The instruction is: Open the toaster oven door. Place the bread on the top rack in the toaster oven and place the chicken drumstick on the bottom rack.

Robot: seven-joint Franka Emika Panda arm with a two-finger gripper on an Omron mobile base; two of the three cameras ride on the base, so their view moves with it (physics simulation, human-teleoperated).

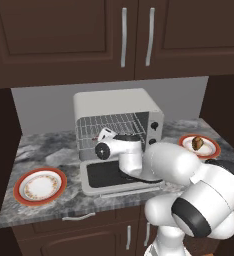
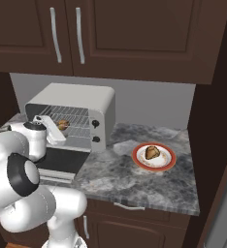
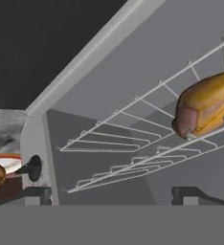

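Our gripper hangs spread and empty at the boxy off-white toaster oven, whose door lies open. The golden bread loaf rests on the wire top rack. We should back straight out, clear of the wires, then reach for the browned chicken drumstick on its red-rimmed plate.
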